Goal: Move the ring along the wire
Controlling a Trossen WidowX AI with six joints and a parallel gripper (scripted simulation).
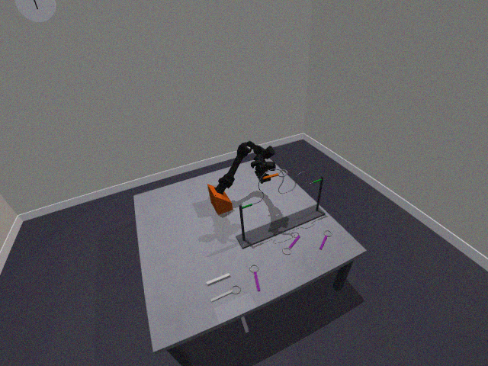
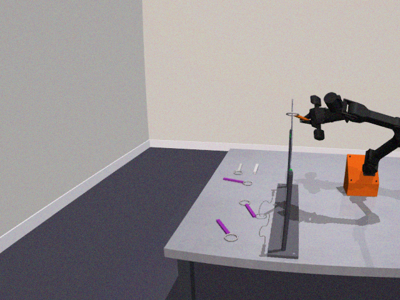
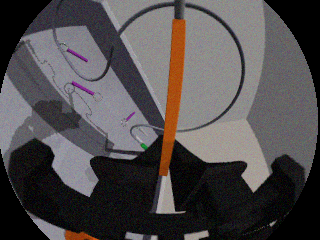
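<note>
Near post (image 1: 319, 197) (image 2: 287, 213) stands on the counter (image 1: 177, 252) (image 2: 200, 206), holding up one end of the wire (image 1: 280, 190) (image 2: 292, 106) (image 3: 90, 79). Beyond it, well above the counter, the ring (image 1: 287, 172) (image 2: 287, 114) (image 3: 244, 70) is out between the posts, over the grey stretch. The jaws (image 1: 264, 179) (image 2: 305, 120) grip its orange handle (image 1: 271, 175) (image 2: 302, 117) (image 3: 175, 85) by the end, presumably keeping black fingers off the wire. Ring lies nearly flat where the wire runs steeply, likely for clearance all round. Far post (image 1: 242, 224) (image 2: 289, 151) props the other end.

Lost to blur and edges

The wire (image 1: 260, 194) (image 2: 292, 106) is too thin to trace through the ring (image 1: 283, 169) (image 2: 292, 112); the exterior view's edge cuts off the arm (image 1: 236, 161) (image 2: 371, 117).
</note>
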